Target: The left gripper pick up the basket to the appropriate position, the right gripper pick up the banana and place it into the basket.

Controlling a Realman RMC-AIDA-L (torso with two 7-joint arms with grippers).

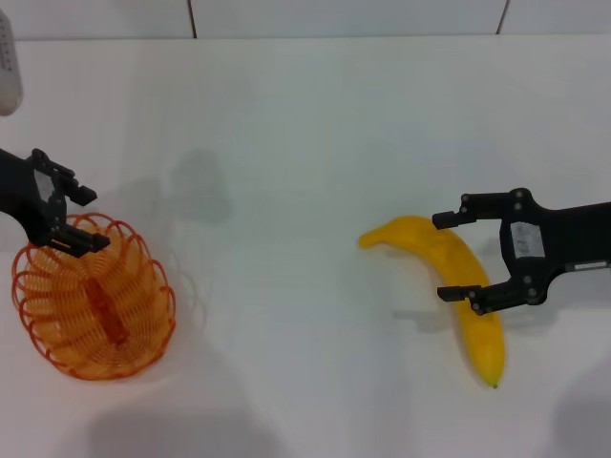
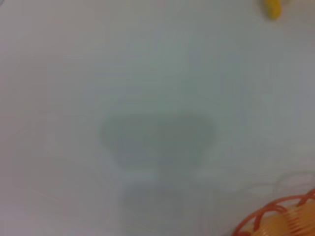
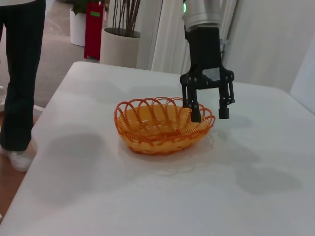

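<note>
The orange wire basket (image 1: 94, 298) sits on the white table at the left. My left gripper (image 1: 72, 218) is open at its far rim. In the right wrist view the left gripper (image 3: 209, 110) straddles the basket (image 3: 157, 125) rim, one finger inside and one outside. The yellow banana (image 1: 477, 329) lies on the table at the right. My right gripper (image 1: 445, 257) is open above the banana's middle, not closed on it. The left wrist view shows only a bit of the basket rim (image 2: 280, 216) and the banana's end (image 2: 271, 7).
The white table (image 1: 305, 143) stretches between the basket and the banana. A white object (image 1: 8, 67) stands at the far left edge. In the right wrist view a person (image 3: 19, 73) stands beside the table, with a planter (image 3: 120, 46) behind.
</note>
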